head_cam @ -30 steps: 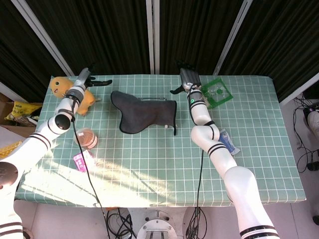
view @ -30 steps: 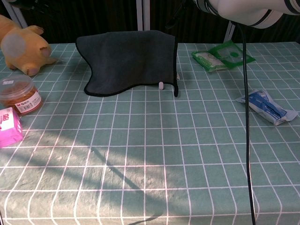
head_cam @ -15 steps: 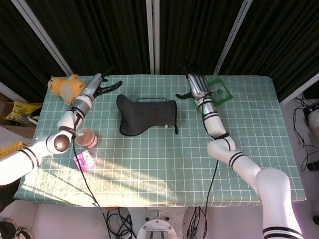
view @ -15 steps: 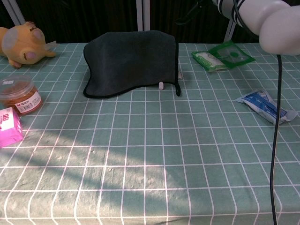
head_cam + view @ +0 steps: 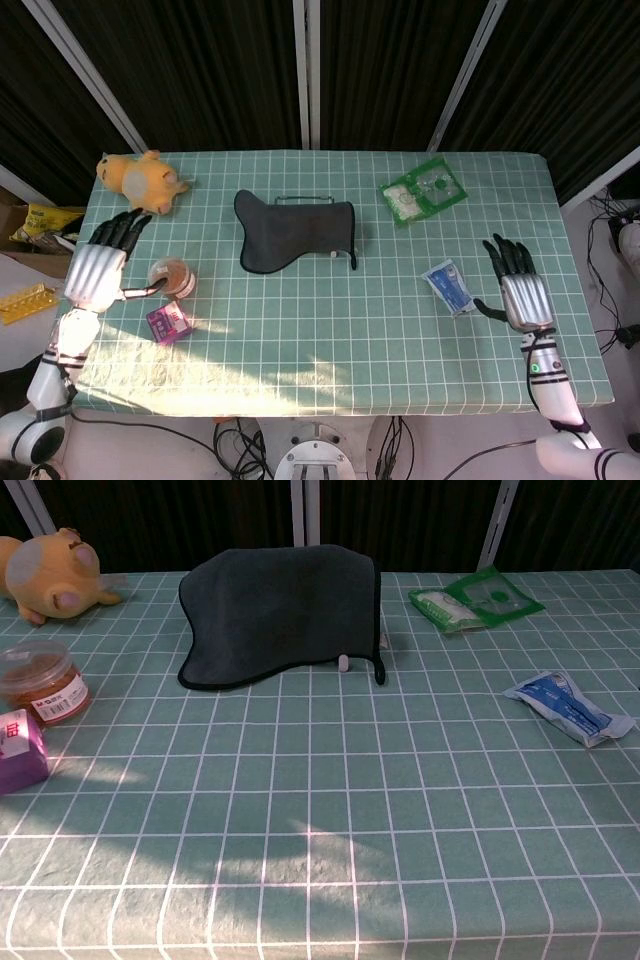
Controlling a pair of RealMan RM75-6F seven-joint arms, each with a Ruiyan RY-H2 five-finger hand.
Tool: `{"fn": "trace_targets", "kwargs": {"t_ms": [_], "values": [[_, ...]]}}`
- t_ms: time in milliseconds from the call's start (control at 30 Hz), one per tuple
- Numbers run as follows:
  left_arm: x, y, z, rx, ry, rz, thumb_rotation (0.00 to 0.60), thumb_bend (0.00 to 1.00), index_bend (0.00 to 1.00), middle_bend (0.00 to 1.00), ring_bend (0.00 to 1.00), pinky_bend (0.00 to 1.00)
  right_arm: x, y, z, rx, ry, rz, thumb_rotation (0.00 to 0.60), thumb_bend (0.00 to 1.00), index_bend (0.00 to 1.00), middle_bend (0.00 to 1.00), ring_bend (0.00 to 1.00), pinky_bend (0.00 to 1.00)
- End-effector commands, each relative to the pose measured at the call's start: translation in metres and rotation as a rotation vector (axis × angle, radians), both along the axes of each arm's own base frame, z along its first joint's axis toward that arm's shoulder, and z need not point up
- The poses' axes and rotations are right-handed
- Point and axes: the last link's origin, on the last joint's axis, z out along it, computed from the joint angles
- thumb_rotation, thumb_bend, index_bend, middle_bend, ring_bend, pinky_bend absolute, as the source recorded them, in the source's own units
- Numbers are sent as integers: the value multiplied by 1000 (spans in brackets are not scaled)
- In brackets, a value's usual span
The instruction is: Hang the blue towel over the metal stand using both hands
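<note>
towel: dark blue-grey cloth towel (image 5: 295, 232) draped over thin metal wire stand (image 5: 301, 199), far-centre of green checked tablecloth table (image 5: 330, 320); hangs down the front, lower edge uneven, longer on the viewer's left in chest view (image 5: 278, 615)
stand: mostly hidden under towel; top bar visible behind it in head view, small white feet (image 5: 344, 662) showing at towel hem in chest view
left hand: silver hand (image 5: 97, 268) at near-left table edge, fingers spread, holding nothing, thumb close to small clear jar with orange contents (image 5: 172, 276); touching or not, cannot tell
right hand: silver hand (image 5: 522, 290) at near-right table edge, fingers spread and released, empty, well apart from towel
task status: looks done, towel on stand, both hands clear
risk 1: lopsided drape, heavier left side likely to slide cloth off bar if stand gets bumped
risk 2: left thumb near jar, careless move could tip jar or shove pink box (image 5: 168, 322) beside it
risk 3: right hand near blue-white packet (image 5: 449, 286); sweep inward could drag it
change vs earlier: both hands up by towel half a second ago, now pulled back to near table edges; towel's left end shifted inward to the right, stand unchanged; yellow plush toy (image 5: 138, 177) in about the same far-left spot
</note>
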Motion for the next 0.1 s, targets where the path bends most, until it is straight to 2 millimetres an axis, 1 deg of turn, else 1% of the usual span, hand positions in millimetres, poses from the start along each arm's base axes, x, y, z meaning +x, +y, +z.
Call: {"fn": "trace_targets", "kwargs": {"t_ms": [33,100], "values": [[-35,-59,-11,8,-20,90,359,154,88,58,61,166,-23,46,3,12,45,-73,600,131,0,0,0,0],[-40,-67,-10,17,-27,96,357,155,88,58,61,166,-28,54,4,8,52,-84,600,132,0,0,0,0]]}}
